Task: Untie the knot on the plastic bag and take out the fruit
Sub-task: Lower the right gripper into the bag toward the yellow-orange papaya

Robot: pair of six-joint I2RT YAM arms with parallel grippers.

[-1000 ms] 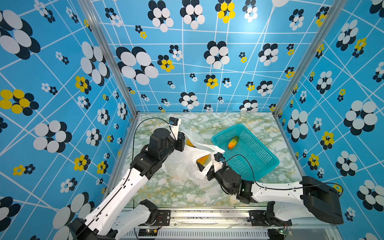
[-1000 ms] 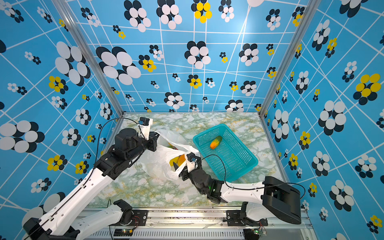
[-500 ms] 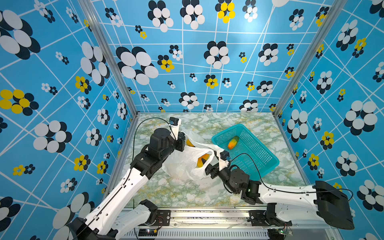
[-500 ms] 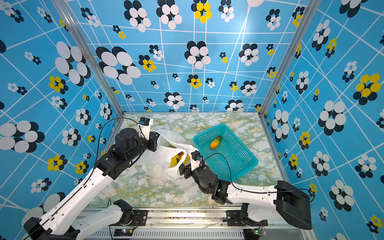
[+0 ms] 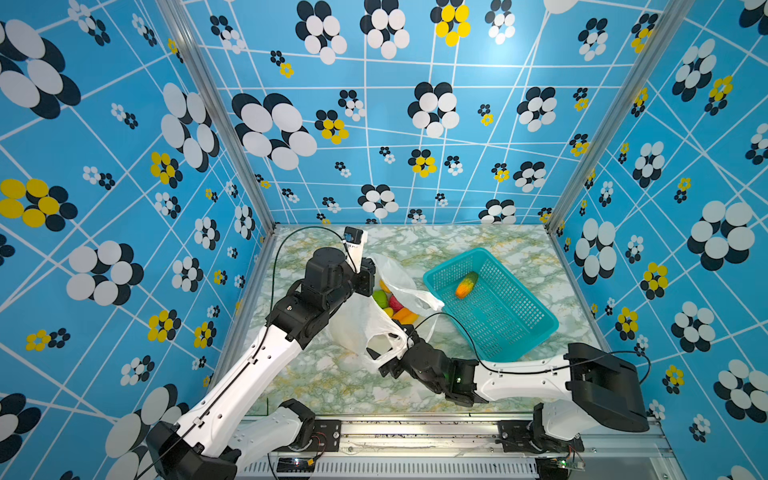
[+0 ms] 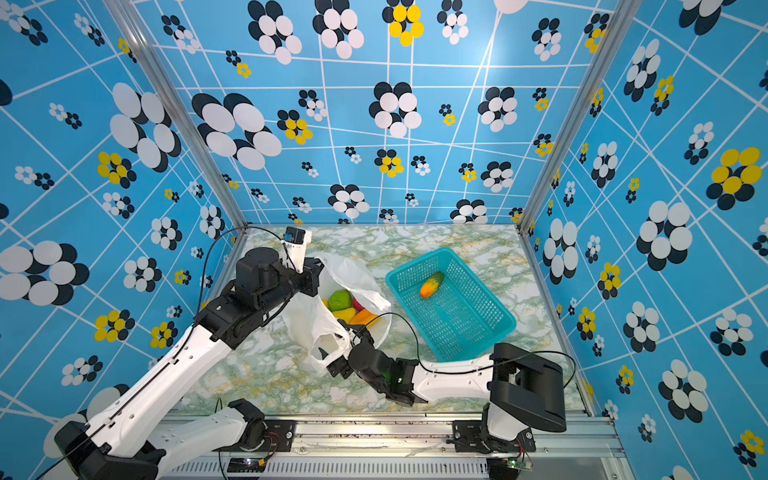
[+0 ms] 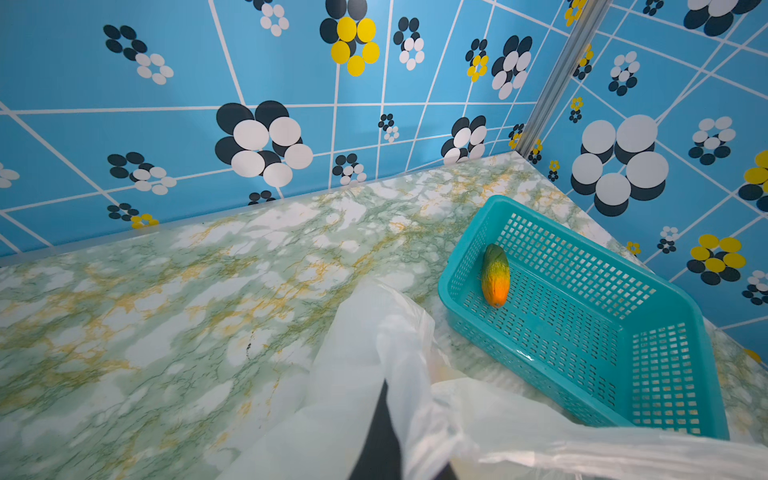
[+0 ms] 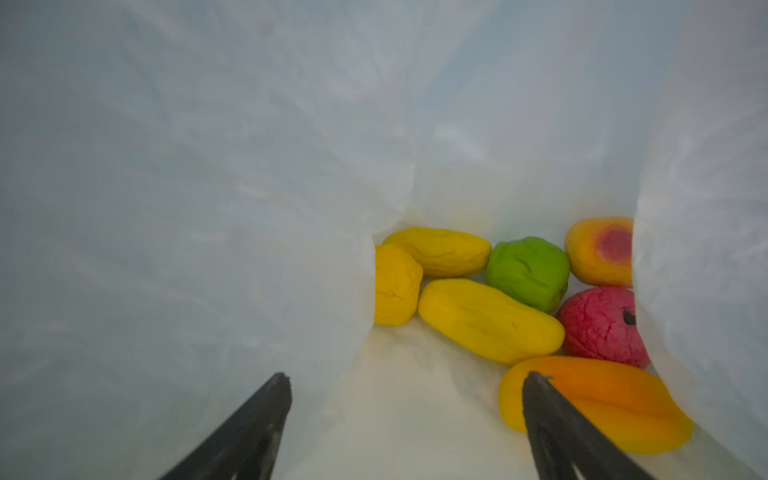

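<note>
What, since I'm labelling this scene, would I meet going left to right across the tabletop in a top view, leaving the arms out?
plastic bag → fruit showing in its open mouth → teal basket, with one orange-green fruit lying toward its left end.

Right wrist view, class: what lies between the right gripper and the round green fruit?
A long yellow fruit lies between the right gripper and the green fruit, inside the plastic bag; the right wrist view shows it.
</note>
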